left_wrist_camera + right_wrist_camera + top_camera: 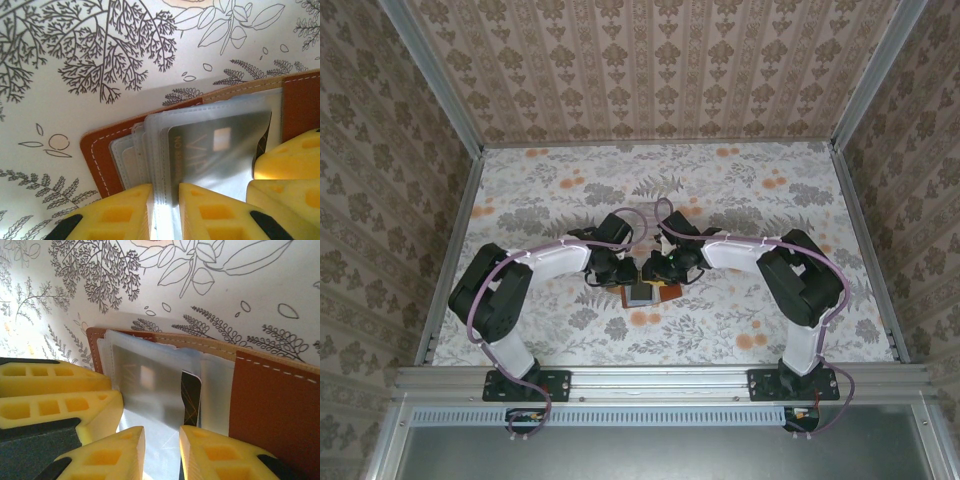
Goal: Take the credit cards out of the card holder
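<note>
Left fingers [190, 201]: opening to a narrow gap around the near edge of the clear plastic sleeves [165, 150], which are filling the gap between the two yellow pads.
Right fingers [192, 446]: standing slightly apart, with a pale sheet of the plastic sleeves [150, 390] running into the gap. It cannot be told whether the pads are pressing on it.
Finger spacing: both pairs are working side by side at the same spot. The right pair is showing at the right edge of the left wrist view, and the left pair at the left edge of the right wrist view.
Credit card [215, 150]: a grey one printed VIP, with a pale chip square, is sitting inside the topmost sleeve. Its bare dark edge with thin gold lines is sticking out of the sleeve towards the brown panel.
Card holder [642, 294]: lying open and flat on the table, just in front of both arms at the middle of the table. Its reddish-brown leather with white stitching is framing the sleeves on the far and outer sides.
Table [770, 330]: carrying a floral and fern print in grey with orange blossoms.
Arms: both are bending inward from their bases at the near edge and meeting over the card holder.
Enclosure: patterned wallpaper panels are standing on three sides.
</note>
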{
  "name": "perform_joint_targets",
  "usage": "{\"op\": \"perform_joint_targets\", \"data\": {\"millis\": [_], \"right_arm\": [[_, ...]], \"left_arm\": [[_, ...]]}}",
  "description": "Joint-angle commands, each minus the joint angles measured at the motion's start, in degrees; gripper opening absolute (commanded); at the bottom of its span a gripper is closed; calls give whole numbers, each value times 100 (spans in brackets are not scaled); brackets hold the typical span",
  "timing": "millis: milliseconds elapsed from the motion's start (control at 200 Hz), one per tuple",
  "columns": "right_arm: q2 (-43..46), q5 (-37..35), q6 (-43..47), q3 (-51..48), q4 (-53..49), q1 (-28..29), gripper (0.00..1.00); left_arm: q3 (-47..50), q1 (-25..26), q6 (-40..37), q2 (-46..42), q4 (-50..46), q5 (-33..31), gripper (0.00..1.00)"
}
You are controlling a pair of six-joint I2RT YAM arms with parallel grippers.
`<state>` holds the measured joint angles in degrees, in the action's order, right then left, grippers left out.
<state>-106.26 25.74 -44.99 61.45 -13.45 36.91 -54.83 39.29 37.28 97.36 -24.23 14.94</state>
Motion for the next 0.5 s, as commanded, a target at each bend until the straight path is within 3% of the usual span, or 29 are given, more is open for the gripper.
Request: {"op": "perform_joint_targets", "data": {"millis": [0,360,495], "right_arm": [[19,-499,121,25,-547,-40,29],[228,-905,324,139,-967,-30,30],[414,-750,329,108,-878,-47,37]], "left_arm": [[150,-44,-107,72,-194,-290,22],[208,-47,-71,23,-207,-303,23],[210,-46,-71,35,-166,-325,23]]}}
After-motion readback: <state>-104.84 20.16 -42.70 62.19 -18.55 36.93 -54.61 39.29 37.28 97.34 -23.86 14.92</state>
